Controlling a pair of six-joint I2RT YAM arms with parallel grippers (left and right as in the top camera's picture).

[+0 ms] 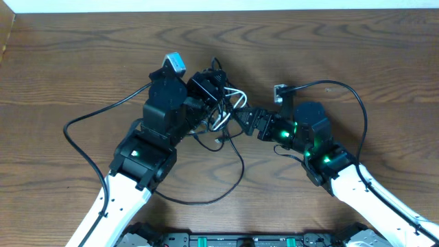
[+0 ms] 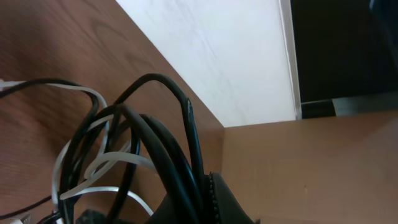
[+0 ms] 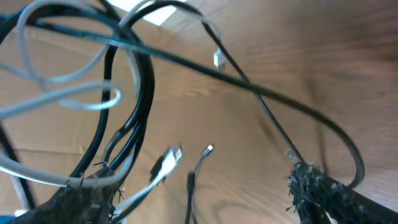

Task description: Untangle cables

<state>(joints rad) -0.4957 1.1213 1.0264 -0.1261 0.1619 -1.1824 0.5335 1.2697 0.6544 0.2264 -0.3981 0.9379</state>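
Left claw (image 1: 206,88) clenched on looped, glossy black cables (image 2: 168,143). Right claw (image 3: 193,186) spread wide, thin white cable (image 2: 102,167) curling beside it.

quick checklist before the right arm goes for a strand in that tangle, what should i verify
1. Left tool gripping the cable bunch: ok, shut, with black strands running into it.
2. Right tool ready to grasp: ok, fingers wide apart.
3. One strand lined up between them: cannot tell, only loose cable tips lie there.
4. White cable clear of the black ones: not ok, it is looped among them.
5. Long black cable's plug end free: ok, it hangs from the tangle.
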